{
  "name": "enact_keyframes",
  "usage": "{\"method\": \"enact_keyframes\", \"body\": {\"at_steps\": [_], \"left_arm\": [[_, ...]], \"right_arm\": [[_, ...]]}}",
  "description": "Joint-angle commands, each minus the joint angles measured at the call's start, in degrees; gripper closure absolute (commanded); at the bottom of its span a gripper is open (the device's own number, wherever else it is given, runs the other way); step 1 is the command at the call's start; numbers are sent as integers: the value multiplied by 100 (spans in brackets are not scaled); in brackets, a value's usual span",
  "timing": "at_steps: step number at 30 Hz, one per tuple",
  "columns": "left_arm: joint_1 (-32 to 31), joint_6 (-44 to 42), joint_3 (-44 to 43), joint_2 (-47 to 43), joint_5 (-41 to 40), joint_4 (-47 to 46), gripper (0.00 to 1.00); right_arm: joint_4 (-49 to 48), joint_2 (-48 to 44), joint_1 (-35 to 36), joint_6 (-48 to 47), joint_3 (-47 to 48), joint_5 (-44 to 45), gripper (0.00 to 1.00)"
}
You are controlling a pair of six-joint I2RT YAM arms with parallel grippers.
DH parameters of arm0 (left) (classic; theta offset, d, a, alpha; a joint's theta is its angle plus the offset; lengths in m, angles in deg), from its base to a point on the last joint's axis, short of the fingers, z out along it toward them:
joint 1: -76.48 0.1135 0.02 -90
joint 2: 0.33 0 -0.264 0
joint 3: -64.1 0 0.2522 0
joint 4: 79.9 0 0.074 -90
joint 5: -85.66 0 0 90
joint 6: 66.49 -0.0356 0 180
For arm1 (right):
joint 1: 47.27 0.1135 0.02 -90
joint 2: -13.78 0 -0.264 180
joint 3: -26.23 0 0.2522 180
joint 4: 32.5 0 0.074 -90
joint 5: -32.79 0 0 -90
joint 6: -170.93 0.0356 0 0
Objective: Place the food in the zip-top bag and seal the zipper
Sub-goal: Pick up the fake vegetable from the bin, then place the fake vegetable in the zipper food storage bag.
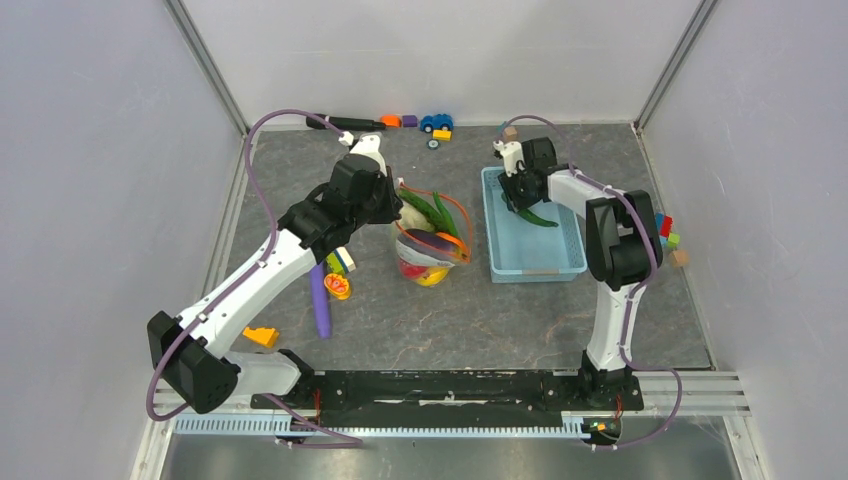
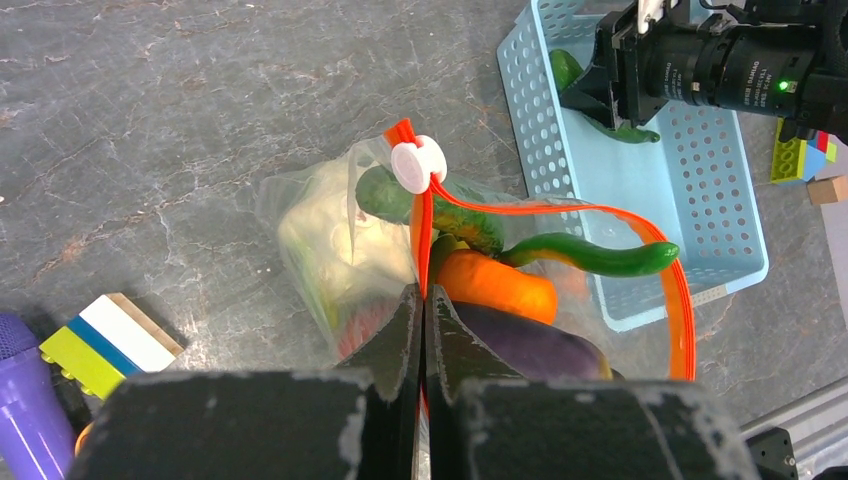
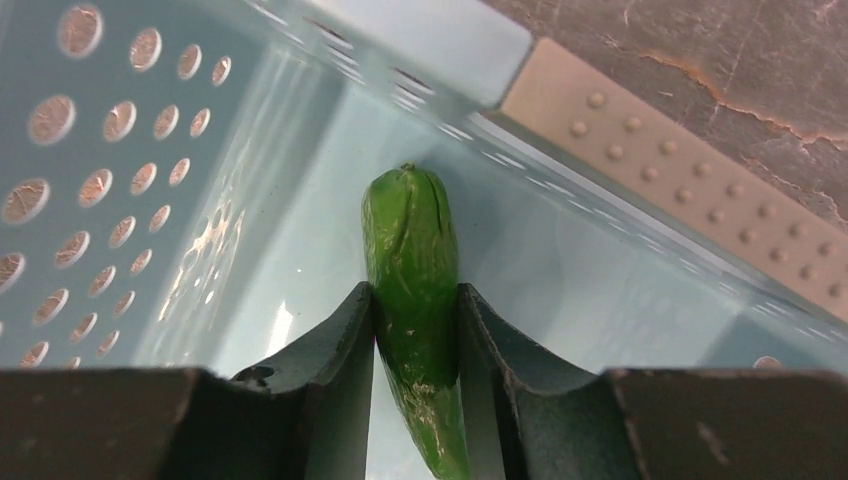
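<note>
Right gripper point(image 3: 415, 295) clamps green cucumber point(image 3: 410, 230), perhaps pepper, in basket point(image 3: 120, 150); left gripper point(image 2: 422, 295) pinches zipper point(image 2: 421, 230).

The green cucumber point(image 3: 410, 250) runs off the bottom edge — eggplant point(image 2: 530, 340) half behind left pincer point(image 2: 421, 297).

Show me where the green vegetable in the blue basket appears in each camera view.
Top view: green vegetable right of centre, under the right end effector.
Left wrist view: top right, partly behind that end effector.
Right wrist view: centre, between its fingers.
Shared landmark: the blue basket around it.
</note>
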Motion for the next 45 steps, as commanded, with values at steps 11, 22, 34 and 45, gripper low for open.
{"method": "enact_keyframes", "body": {"at_steps": [11, 22, 34, 45], "left_arm": [[-3, -29, 56, -225, -146, -178, 98], [2, 116, 57, -237, -231, -196, 98], [5, 224, 75, -221, -207, -174, 98], [6, 317, 68, -248, -224, -105, 98]], "right_arm": [[-2256, -3122, -17, 1198, -1485, -1950, 95], [-5763, -4421, 1173, 3777, -2526, -3420, 96], [-7257, -4363, 1833, 4998, -3416, -2884, 96], [-6169, -4800, 2107, 4212, -4109, -1774, 95]]}}
